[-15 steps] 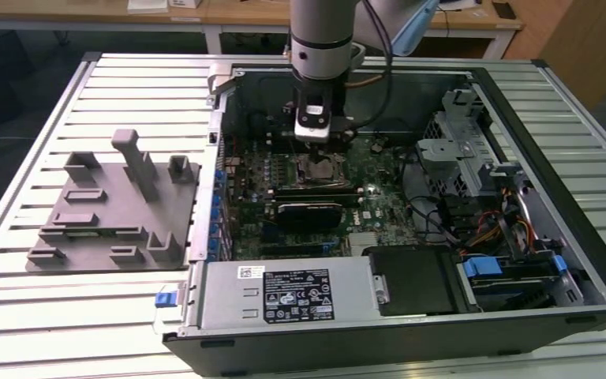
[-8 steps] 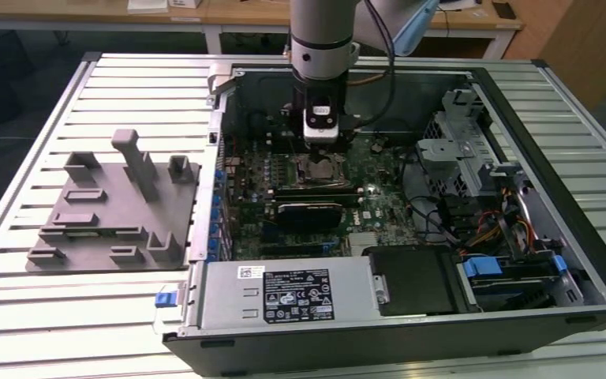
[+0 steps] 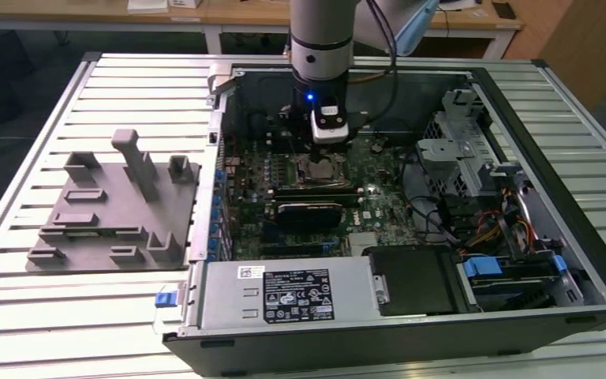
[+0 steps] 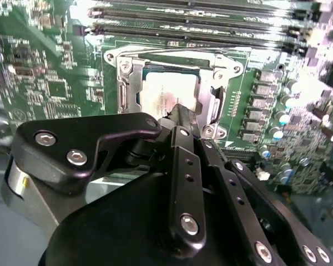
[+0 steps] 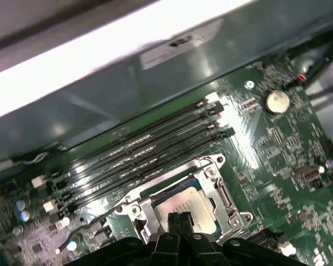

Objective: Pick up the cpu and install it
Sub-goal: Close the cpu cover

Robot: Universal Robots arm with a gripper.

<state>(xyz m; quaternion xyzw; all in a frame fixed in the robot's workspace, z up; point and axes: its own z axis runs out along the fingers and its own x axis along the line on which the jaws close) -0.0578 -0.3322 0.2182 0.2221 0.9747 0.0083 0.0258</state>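
Open PC case (image 3: 514, 103) on a slatted table (image 3: 29, 316). In the exterior view, taking the socket (image 3: 303, 170) as centre: grey moulded tray (image 3: 114, 197) at 9 o'clock, black heatsink block (image 3: 305, 213) at 6, metal drive cage (image 3: 461, 150) at 3. Arm hangs straight over the green board, hiding part of the socket.

Cpu (image 4: 169, 91) lies flat inside the socket's shiny steel frame. It's square, w/ a dull silver top and a thin dark blue-green rim.

Claw (image 5: 180, 217) is right above it, black fingers together, nothing btwn them. Can't tell if the tips touch. Long black memory slots (image 5: 144, 149) run beside the frame.
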